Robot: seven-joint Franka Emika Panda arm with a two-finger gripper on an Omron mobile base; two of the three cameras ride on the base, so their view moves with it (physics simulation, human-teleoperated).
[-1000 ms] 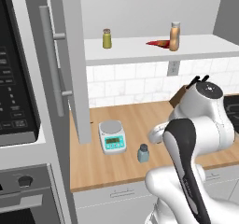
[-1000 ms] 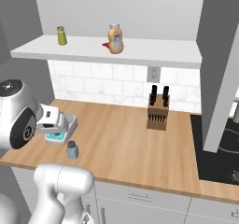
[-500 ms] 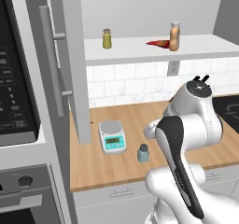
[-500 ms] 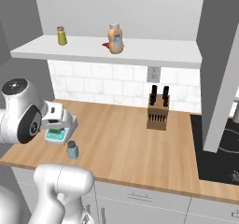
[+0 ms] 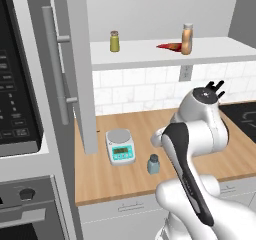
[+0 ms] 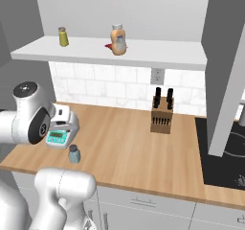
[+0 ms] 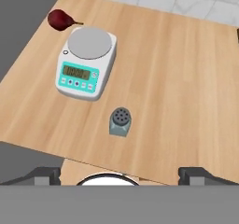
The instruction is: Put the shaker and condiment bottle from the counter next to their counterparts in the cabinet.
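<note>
Gripper (image 7: 119, 174) open, jaws fully apart, nothing btwn them, positioned above worktop (image 7: 177, 78) w/ view down on shaker (image 7: 120, 122). Shaker upright on worktop near front edge, just beside digital scale (image 7: 87, 62). Dark red pear (image 7: 59, 19) behind scale. Condiment bottle (image 5: 187, 39) upright on cabinet (image 5: 150, 52) shelf, touching red pointed object (image 5: 170, 46). Olive-yellow jar (image 5: 115, 41) well apart, same shelf. Knife block (image 6: 161, 112) near wall.
</note>
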